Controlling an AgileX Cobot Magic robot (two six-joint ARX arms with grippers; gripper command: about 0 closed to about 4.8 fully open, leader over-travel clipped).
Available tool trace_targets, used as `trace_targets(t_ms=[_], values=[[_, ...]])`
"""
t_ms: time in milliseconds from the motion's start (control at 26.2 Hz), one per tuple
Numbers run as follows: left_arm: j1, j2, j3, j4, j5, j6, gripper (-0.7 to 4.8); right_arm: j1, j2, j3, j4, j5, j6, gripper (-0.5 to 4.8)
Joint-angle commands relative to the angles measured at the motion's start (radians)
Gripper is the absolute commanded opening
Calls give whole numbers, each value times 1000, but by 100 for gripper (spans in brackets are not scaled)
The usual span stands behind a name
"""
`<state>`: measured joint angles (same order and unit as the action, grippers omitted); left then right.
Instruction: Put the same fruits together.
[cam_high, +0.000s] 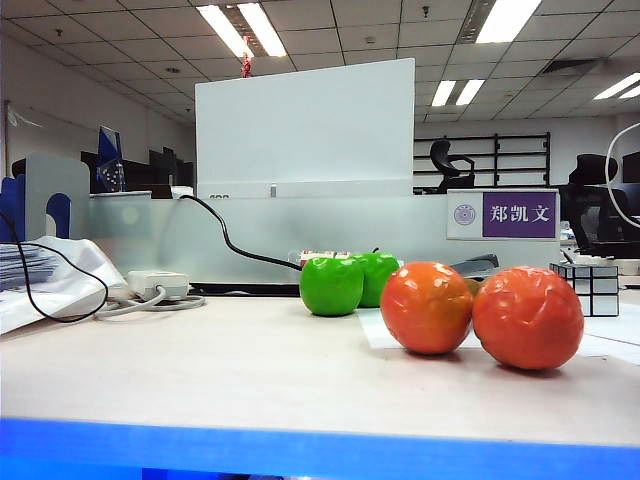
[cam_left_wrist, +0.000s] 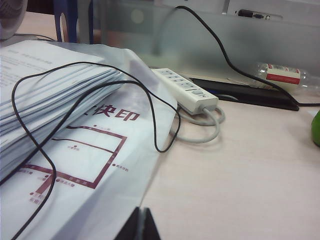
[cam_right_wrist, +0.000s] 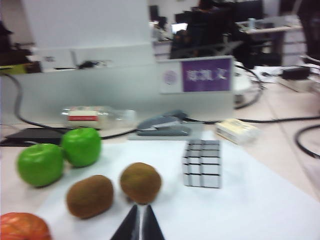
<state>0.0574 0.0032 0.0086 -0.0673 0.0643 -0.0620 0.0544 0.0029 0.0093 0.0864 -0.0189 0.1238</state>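
1. Fruits look sorted: green apples (cam_right_wrist: 57, 157) touching, two kiwis (cam_right_wrist: 114, 190) side by side, orange-red fruits (cam_high: 480, 310) touching, on table (cam_high: 200, 370).
2. Left gripper (cam_left_wrist: 139, 227) nearly closed, near papers (cam_left_wrist: 45, 90).
3. Right gripper (cam_right_wrist: 140, 227) clenched, empty, near kiwis.
4. Judgement: task looks finished; next just park arms.

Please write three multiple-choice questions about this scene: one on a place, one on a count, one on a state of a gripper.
1. Where does the mirrored cube stand?
A. on the white paper sheet
B. on a green apple
C. on the power strip

2. How many kiwis show in the right wrist view?
A. one
B. two
C. four

3. How is the left gripper?
A. nearly shut
B. shut on an apple
C. wide open

Key: 1 A, the paper sheet lies under it. 2 B, one kiwi beside another kiwi. 3 A, its fingertips nearly meet over bare table.
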Motion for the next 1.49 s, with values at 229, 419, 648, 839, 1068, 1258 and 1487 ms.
trace_targets(t_ms=[229,419,648,839,1068,1258,1487], values=[[1,-2,1,8,4,2,-5,-50,-2,-6,11,2,3,22],[1,-1,1,8,4,2,-5,-68,-2,-6,-2,6,3,22],[1,-1,1,8,4,2,-5,-92,-2,-6,-53,21,3,22],[1,-1,1,8,4,2,-5,-92,-2,-6,-56,29,3,22],[1,-1,1,8,4,2,-5,-92,-2,-6,-56,28,3,22],[1,-1,1,9,4,2,-5,-92,-2,-6,-56,27,3,22],[1,-1,1,9,4,2,-5,-90,-2,-6,-56,20,3,22]])
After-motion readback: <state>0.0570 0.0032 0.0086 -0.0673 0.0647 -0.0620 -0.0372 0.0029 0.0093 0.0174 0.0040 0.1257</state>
